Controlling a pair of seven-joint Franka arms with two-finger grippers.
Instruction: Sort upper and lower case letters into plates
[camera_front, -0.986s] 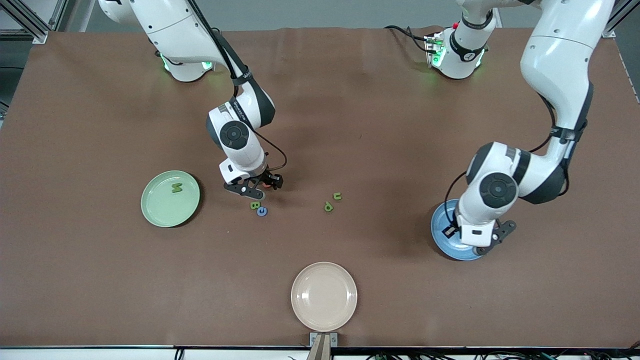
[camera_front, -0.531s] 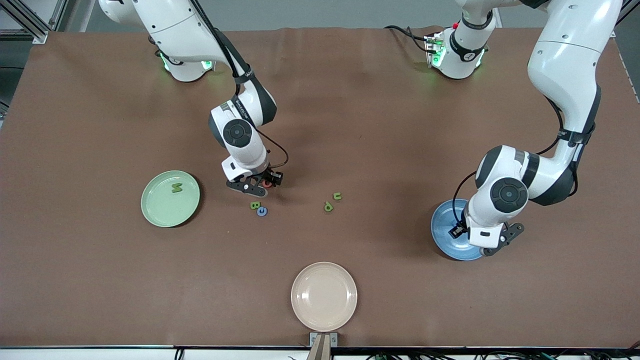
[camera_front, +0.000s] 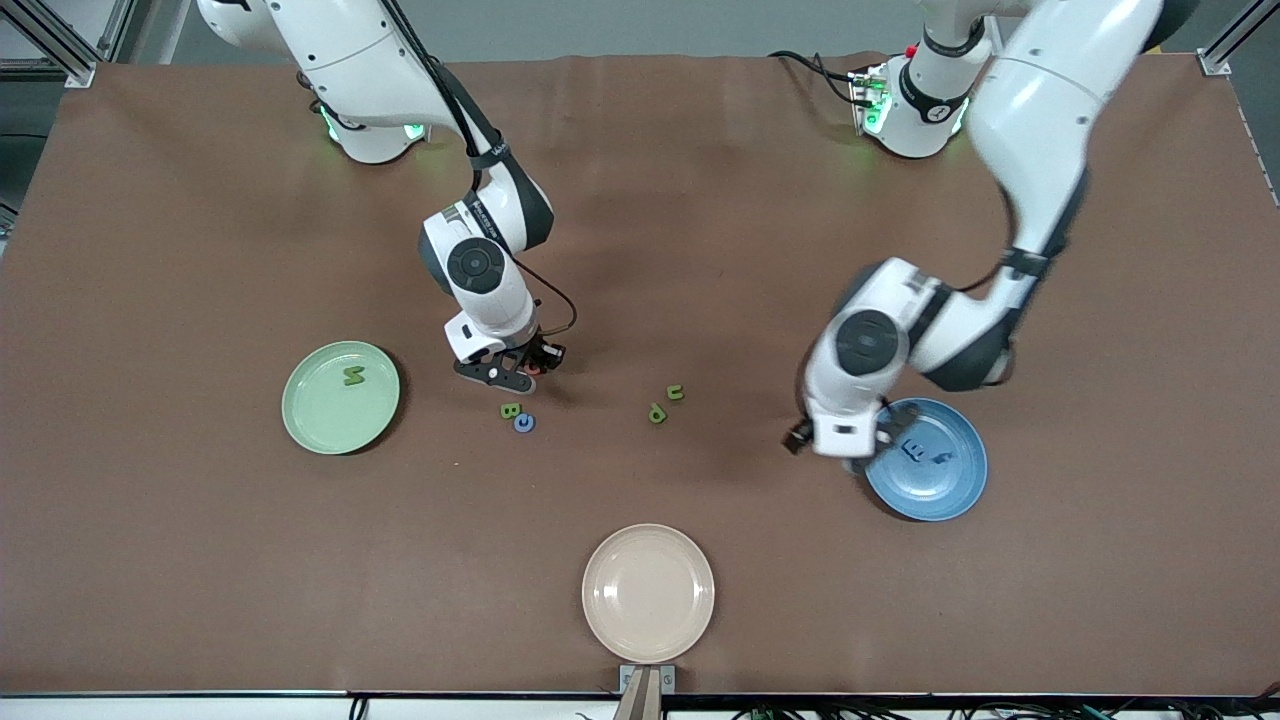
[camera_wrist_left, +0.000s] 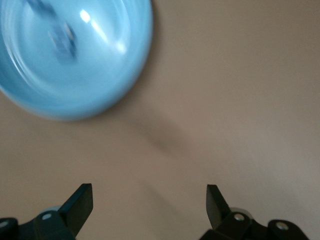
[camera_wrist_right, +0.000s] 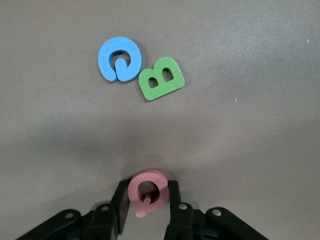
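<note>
My right gripper (camera_front: 522, 372) is low at the table and shut on a pinkish-red letter Q (camera_wrist_right: 147, 192). A green B (camera_front: 510, 410) and a blue letter (camera_front: 524, 423) lie just nearer the front camera; both show in the right wrist view, the B (camera_wrist_right: 161, 78) and the blue one (camera_wrist_right: 119, 61). Two green letters (camera_front: 657, 412) (camera_front: 675, 392) lie mid-table. The mint green plate (camera_front: 300, 420) holds one green letter (camera_front: 353, 375). The blue plate (camera_front: 950, 495) holds two blue letters (camera_front: 912, 449). My left gripper (camera_front: 838, 452) is open and empty over the table beside the blue plate (camera_wrist_left: 100, 85).
A beige cream plate (camera_front: 648, 592) sits near the table's front edge, with nothing in it. Bare brown table lies between the letters and the blue plate.
My left arm has swung off the blue plate toward the table's middle, uncovering two blue letters in the plate. My right gripper has hardly moved at the pinkish-red letter.
</note>
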